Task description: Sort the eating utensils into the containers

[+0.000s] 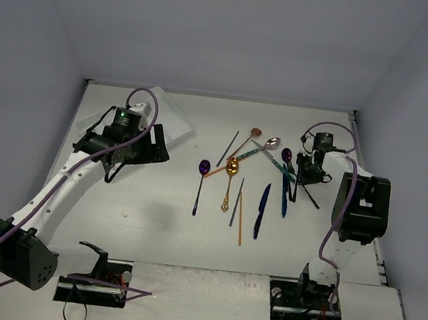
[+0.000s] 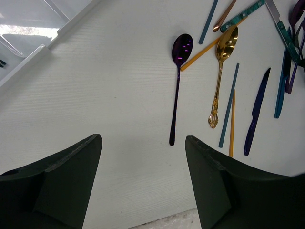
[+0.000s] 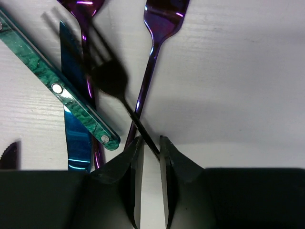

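Several utensils lie spread on the white table: a purple spoon (image 1: 200, 182) (image 2: 177, 86), a gold spoon (image 1: 229, 179) (image 2: 220, 71), a dark blue knife (image 1: 261, 209) (image 2: 257, 109), chopsticks and others. The translucent white tray (image 1: 165, 111) (image 2: 28, 33) sits at the far left. My left gripper (image 1: 157, 149) (image 2: 143, 139) is open and empty, hovering between the tray and the purple spoon. My right gripper (image 1: 306, 175) (image 3: 150, 140) is closing on the thin handle of a black fork (image 3: 114, 78), just above a purple fork (image 3: 155, 57) and a teal-handled knife (image 3: 62, 90).
A shiny blue knife (image 3: 76, 129) and another purple utensil (image 3: 86, 47) lie crossed under the teal-handled knife. White walls enclose the table on the far, left and right sides. The arm bases sit at the near edge.
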{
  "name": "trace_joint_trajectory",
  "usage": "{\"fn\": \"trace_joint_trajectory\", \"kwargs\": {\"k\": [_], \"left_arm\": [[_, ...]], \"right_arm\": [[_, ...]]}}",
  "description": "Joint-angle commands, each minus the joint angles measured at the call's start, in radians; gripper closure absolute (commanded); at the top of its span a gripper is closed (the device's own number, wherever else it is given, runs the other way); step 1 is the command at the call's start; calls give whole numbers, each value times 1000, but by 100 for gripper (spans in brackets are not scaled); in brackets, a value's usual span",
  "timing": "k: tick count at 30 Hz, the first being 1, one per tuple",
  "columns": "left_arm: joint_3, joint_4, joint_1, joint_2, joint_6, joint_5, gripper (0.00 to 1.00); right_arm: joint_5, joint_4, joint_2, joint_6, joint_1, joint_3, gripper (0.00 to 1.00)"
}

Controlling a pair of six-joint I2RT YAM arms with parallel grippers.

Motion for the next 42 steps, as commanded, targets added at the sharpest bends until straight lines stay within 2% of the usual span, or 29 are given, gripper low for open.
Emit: {"fn": "trace_joint_trajectory", "kwargs": {"k": [1, 6, 14, 16, 20, 24, 27, 30, 34, 42], "left_arm": [[21, 47, -5, 6, 15, 8, 31], [51, 46, -5, 28, 13, 12, 31], [121, 52, -5, 40, 13, 55, 31], [135, 67, -5, 37, 3, 84, 31], [138, 173, -11, 22, -77, 191, 31], [135, 319, -59, 14, -187, 214, 31], [150, 419, -128, 27, -230, 173, 31], [191, 458, -199, 60, -202, 125, 33], [269, 436, -289, 128, -116, 45, 36], [419, 344, -436, 260, 53, -109, 43]], "right_arm": [[-45, -36, 35, -11, 5, 0, 88], [-39, -38, -22, 7, 25, 10, 100], [14, -79, -241, 72, 74, 33, 100], [-14, -82, -313, 106, 82, 38, 100], [-94, -82, -425, 170, 148, 40, 100], [-104, -71, -513, 258, 280, 41, 100], [-79, -40, -563, 337, 394, 35, 100], [-65, -9, -604, 409, 480, 27, 100], [-75, 24, -637, 474, 558, 16, 100], [-43, 28, -650, 485, 684, -8, 100]]}}
